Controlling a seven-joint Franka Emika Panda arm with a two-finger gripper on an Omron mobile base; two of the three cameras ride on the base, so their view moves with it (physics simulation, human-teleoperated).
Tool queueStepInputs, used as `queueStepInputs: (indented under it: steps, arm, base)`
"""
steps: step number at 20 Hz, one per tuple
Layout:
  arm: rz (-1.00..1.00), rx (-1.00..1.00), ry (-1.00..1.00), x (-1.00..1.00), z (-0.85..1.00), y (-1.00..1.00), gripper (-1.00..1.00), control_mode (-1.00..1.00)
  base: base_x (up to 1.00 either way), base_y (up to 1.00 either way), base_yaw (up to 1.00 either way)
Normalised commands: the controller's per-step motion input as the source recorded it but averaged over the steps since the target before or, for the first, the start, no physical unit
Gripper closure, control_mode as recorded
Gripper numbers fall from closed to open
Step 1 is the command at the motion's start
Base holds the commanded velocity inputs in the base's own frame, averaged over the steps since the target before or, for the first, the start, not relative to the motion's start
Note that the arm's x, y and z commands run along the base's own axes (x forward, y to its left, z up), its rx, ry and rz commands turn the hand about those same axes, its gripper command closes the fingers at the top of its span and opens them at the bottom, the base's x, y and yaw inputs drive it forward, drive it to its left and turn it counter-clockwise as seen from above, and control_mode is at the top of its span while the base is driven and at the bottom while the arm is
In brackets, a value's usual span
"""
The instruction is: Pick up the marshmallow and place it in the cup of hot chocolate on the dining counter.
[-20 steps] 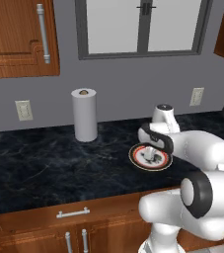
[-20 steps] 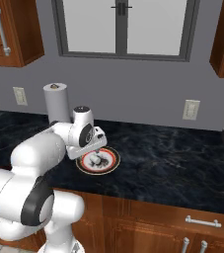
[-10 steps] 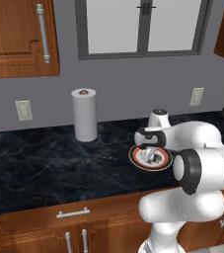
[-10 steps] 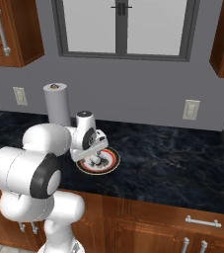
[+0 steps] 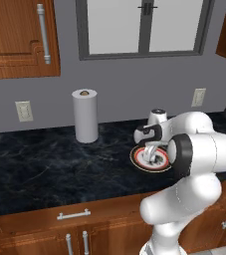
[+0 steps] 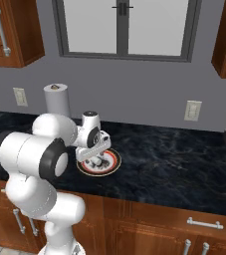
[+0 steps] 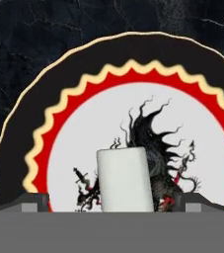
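The marshmallow [image 7: 123, 179], a small white stubby cylinder, lies on the white centre of a round red-and-black-rimmed plate [image 7: 15, 143]. My gripper [image 7: 114, 201] hangs low over it and stands open. The dark fingertips [image 7: 34, 201] sit one on each side of the marshmallow with a gap to it. From the base cameras, the gripper [image 5: 156, 157] [image 6: 95, 159] points down onto the plate [image 5: 138, 159] [image 6: 112, 162]. The green cup of hot chocolate and the dining counter are out of view.
The plate rests on a black marbled counter [image 5: 45, 169] with wooden drawers and cabinet doors below. A tall white paper-towel roll [image 5: 85, 115] [image 6: 56, 99] stands at the back by the grey wall, left of the plate. Wooden wall cabinets [image 5: 15, 35] hang above.
The arm's elbow has swung up and nearer to the plate. The hand stays over the plate, shifted only slightly.
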Motion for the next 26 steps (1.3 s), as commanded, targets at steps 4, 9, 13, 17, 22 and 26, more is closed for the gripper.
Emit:
queueStepInputs:
  steps: [4, 9, 13, 17, 22, 26]
  arm:
    - [0.08, 0.00, 0.03, 0.24, -0.07, 0.00, -1.00, -1.00]
    - [0.06, 0.00, 0.05, 0.05, -0.15, 0.00, -1.00, -1.00]
    - [0.03, 0.00, 0.03, 0.00, -0.19, 0.00, -1.00, -1.00]
    - [0.00, 0.00, 0.04, 0.01, -0.19, 0.00, -1.00, -1.00]
    - [0.00, 0.00, 0.00, 0.00, -0.14, 0.00, 1.00, -1.00]
    - [0.00, 0.00, 0.00, 0.00, -0.04, 0.00, 1.00, -1.00]
  base:
    - [0.00, 0.00, 0.00]
    - [0.00, 0.00, 0.00]
    - [0.00, 0.00, 0.00]
    - [0.00, 0.00, 0.00]
    - [0.00, 0.00, 0.00]
    - [0.00, 0.00, 0.00]
